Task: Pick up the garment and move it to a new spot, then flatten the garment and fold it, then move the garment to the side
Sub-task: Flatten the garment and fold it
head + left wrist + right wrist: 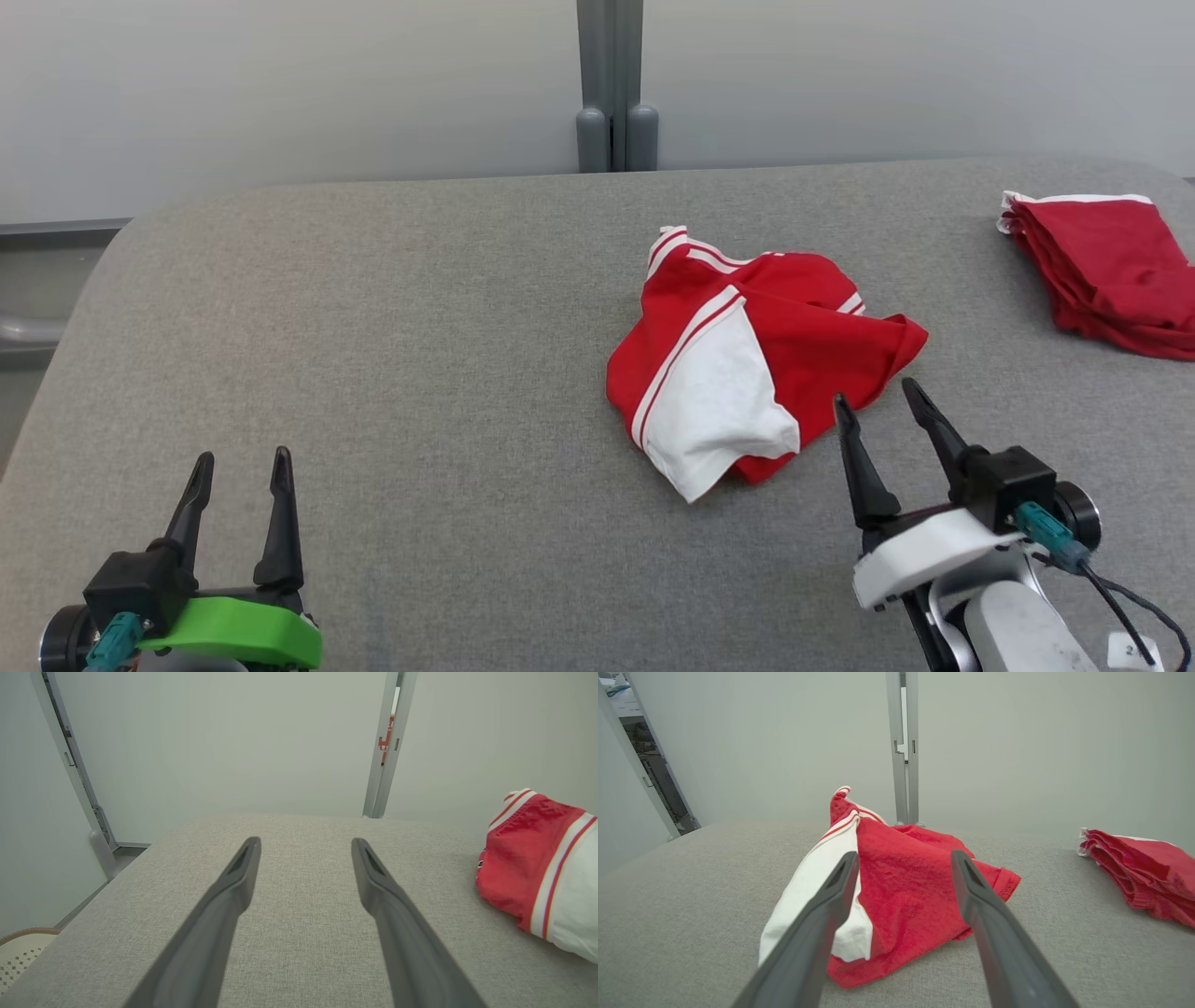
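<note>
A crumpled red garment [794, 336] with a white panel and white stripes lies in a heap on the grey table, right of centre; it also appears as the garment [906, 891] in the right wrist view and the garment [537, 868] at the right edge of the left wrist view. My right gripper [876, 399] is open, its fingertips just at the garment's near right edge, with nothing between them. My right gripper [903, 858] points straight at the heap. My left gripper [241, 459] is open at the lower left, far from the cloth; my left gripper [304, 842] hangs over bare table.
A stack of folded red garments [1106, 271] lies at the table's far right edge, also seen as the stack [1143, 877]. The grey fabric table [373, 355] ends at a pale wall with a grey post [611, 84]. A gap drops off beyond the table's left edge.
</note>
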